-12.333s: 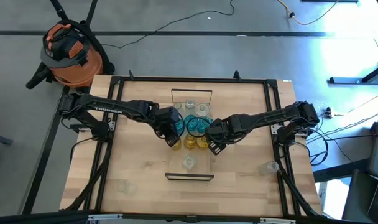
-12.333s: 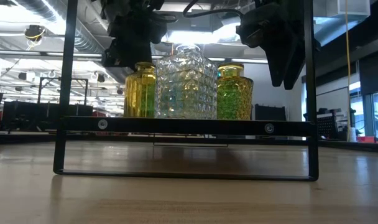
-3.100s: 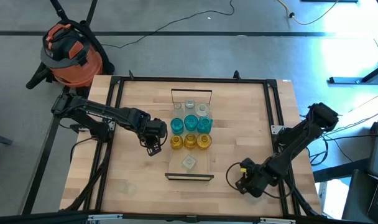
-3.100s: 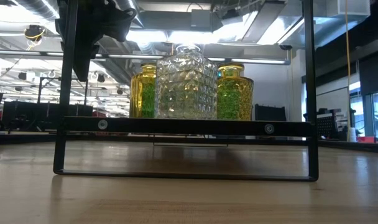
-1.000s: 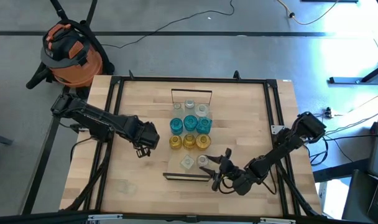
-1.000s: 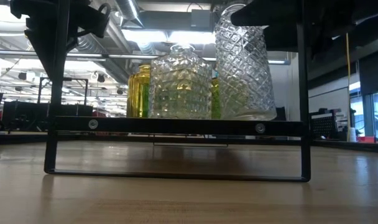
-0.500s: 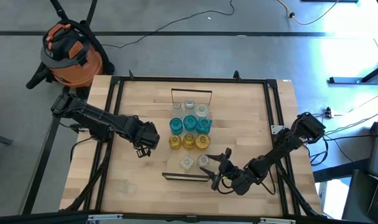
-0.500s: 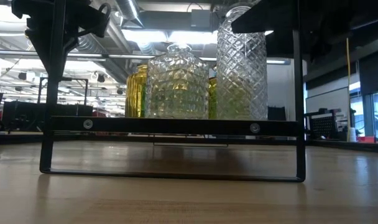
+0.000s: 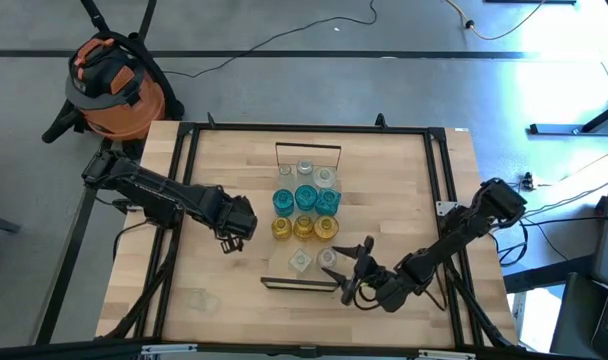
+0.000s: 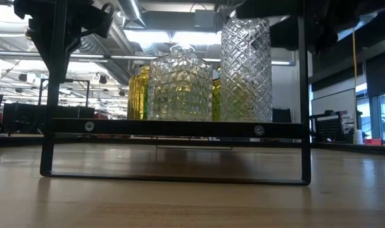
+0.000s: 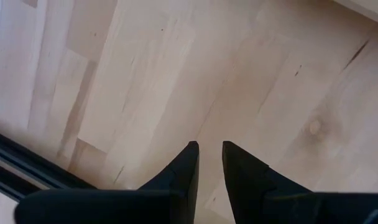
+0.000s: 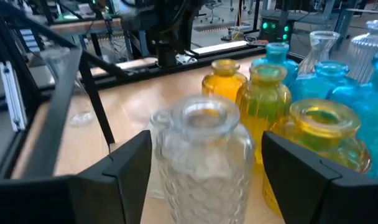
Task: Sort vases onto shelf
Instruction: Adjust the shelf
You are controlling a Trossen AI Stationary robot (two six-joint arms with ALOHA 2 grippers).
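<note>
- Now the right gripper [image 9: 352,268] sits at the lower centre of the high view, its jaws spread wide on either side of a tall clear vase [image 9: 328,258] and touching nothing.
- Seen past the right wrist, that vase [image 12: 202,159] stands free between the two dark fingers [image 12: 119,172], with a gap on each side.
- It rests upright on the shelf [image 9: 284,265], just right of a squat clear vase [image 9: 302,261]; in the low view both show above the dark wire frame [image 10: 173,129], the tall one [image 10: 246,69] on the right.
- Further up the shelf stand three amber vases [image 9: 304,228] in a row, then three teal vases [image 9: 305,198], then more clear ones [image 9: 305,171] near the top end.
- Over at centre left of the high view the left gripper [image 9: 228,241] hangs above bare tabletop [image 9: 224,170], well apart from the shelf.
- Its fingertips [image 11: 184,163] stand close together with a narrow slit between, gripping nothing.
</note>
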